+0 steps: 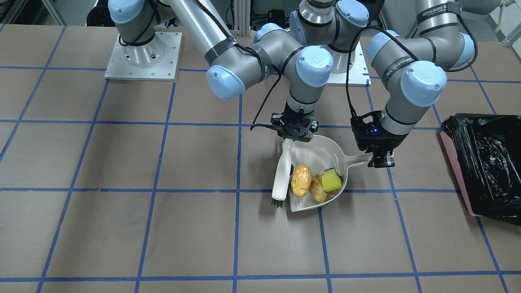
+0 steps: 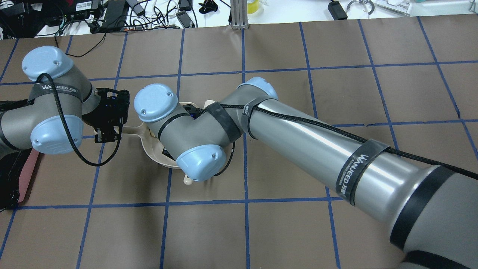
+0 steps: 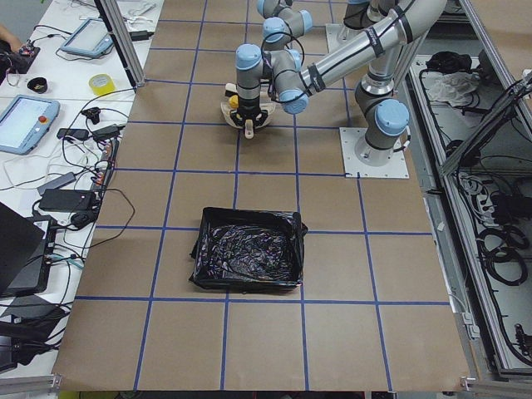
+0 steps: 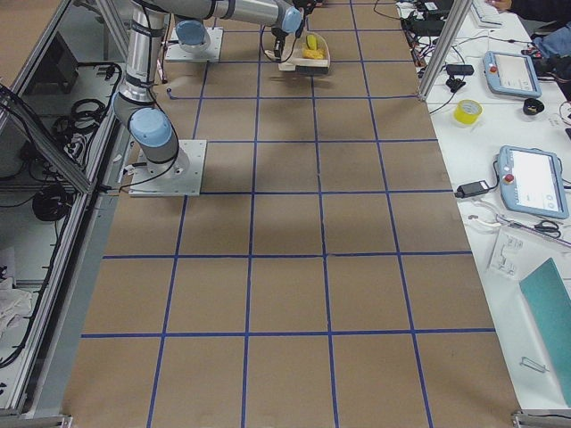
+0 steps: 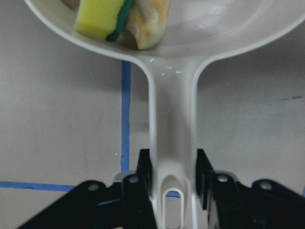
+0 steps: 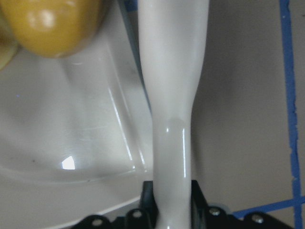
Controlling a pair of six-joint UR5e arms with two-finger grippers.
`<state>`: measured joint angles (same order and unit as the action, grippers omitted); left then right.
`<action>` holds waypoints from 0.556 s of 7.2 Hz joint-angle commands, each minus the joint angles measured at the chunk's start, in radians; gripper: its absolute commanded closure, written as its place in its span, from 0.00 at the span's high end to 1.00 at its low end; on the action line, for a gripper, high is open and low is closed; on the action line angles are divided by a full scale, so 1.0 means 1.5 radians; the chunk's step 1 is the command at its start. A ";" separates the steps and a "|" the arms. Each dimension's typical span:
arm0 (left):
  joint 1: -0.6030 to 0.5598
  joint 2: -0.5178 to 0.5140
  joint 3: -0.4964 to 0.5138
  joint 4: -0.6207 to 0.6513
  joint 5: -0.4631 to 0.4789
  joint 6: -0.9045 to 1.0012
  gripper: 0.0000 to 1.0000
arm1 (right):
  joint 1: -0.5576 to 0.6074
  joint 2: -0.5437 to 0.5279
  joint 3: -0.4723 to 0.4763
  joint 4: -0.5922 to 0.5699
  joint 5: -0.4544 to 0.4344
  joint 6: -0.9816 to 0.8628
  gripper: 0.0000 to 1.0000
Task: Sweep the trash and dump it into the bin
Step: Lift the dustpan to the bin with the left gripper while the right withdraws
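**Yellow scraps sitting loose in the pan**

Potato lump point(image 1: 301, 180), croissant piece point(image 1: 318, 192) and sponge wedge point(image 1: 331, 181) are lying light and loose in the cream dustpan point(image 1: 321, 142), likely rolling if tipped. Left gripper point(image 1: 381, 162) is clamping its stiff handle point(image 5: 171, 129); right gripper point(image 1: 294, 136) is clenching the brush point(image 1: 281, 179). Bin point(image 1: 456, 171) is standing well apart.

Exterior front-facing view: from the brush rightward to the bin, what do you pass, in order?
In order: brush → potato-like lump → croissant-like piece → sponge wedge → left gripper → bin.
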<state>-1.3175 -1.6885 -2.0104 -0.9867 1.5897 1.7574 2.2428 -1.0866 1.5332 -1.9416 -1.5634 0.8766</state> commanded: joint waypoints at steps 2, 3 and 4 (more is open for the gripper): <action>0.027 0.000 0.003 -0.003 -0.033 0.018 0.00 | -0.085 -0.091 0.000 0.153 -0.006 -0.109 0.00; 0.033 0.000 0.013 -0.004 -0.069 0.018 0.00 | -0.121 -0.114 0.002 0.176 -0.025 -0.160 0.00; 0.053 0.000 0.039 -0.048 -0.081 0.019 0.00 | -0.172 -0.132 0.005 0.190 -0.029 -0.229 0.00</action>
<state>-1.2646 -1.6889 -1.9870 -1.0079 1.5000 1.7838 2.0684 -1.2467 1.5361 -1.6950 -1.5925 0.6467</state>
